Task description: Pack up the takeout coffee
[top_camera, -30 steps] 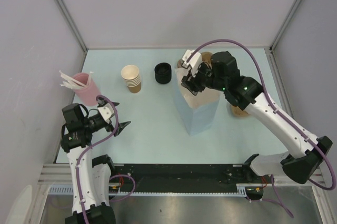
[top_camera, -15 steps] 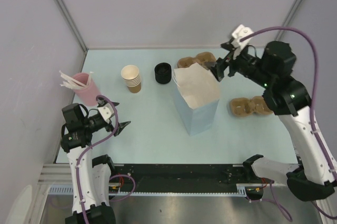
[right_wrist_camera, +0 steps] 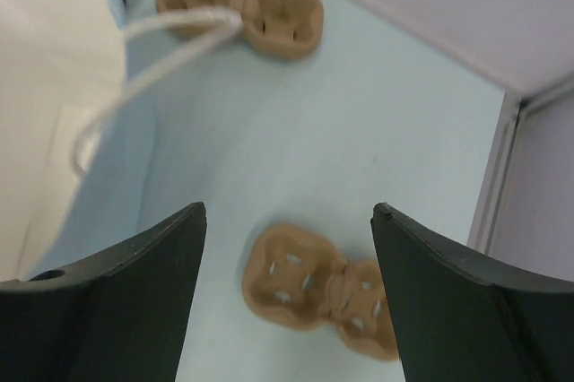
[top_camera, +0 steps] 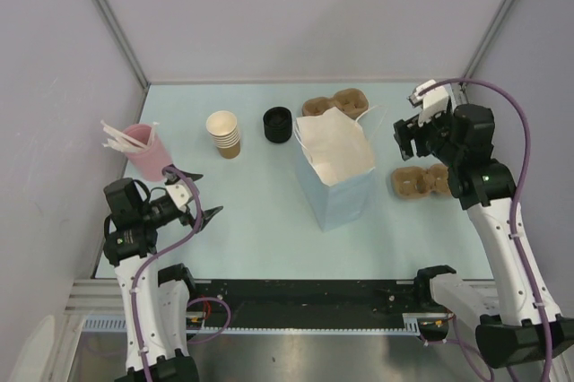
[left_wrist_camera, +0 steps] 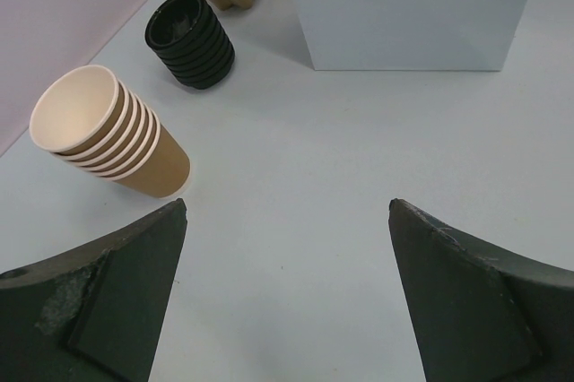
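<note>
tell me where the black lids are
Top view: the stack of black lids sits toward the far edge, between the stack of tan cups on its left and the paper bag on its right.

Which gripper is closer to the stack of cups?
Left. The left gripper is just on the near side of the cup stack; the right gripper is far off, past the bag.

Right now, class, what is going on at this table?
Nothing is being held. The right gripper hangs open above a carrier, just right of the open white bag. The left gripper hovers open over bare table, facing the cup stack and the black lids.
</note>
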